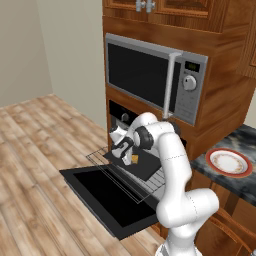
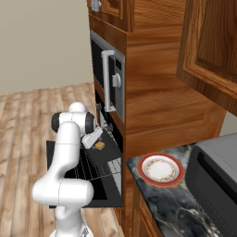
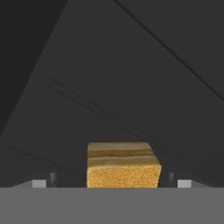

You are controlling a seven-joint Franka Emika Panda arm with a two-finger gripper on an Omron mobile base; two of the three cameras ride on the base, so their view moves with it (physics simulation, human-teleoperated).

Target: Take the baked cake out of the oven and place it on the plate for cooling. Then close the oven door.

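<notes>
Tool (image 3: 112, 183) spread wide around small square golden-tan cake (image 3: 122, 166) on flat dark tray (image 1: 142, 165); closing off-centre could push it away.

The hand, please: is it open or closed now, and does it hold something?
Hand: open, one finger on each side of the baked cake, not closed on it.

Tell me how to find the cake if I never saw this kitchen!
Look below the silver microwave to the black oven, whose oven door hangs open. On the pulled-out wire rack lies a flat dark tray. The cake is the tiny golden-tan block on it, the only light-coloured thing there.
</notes>
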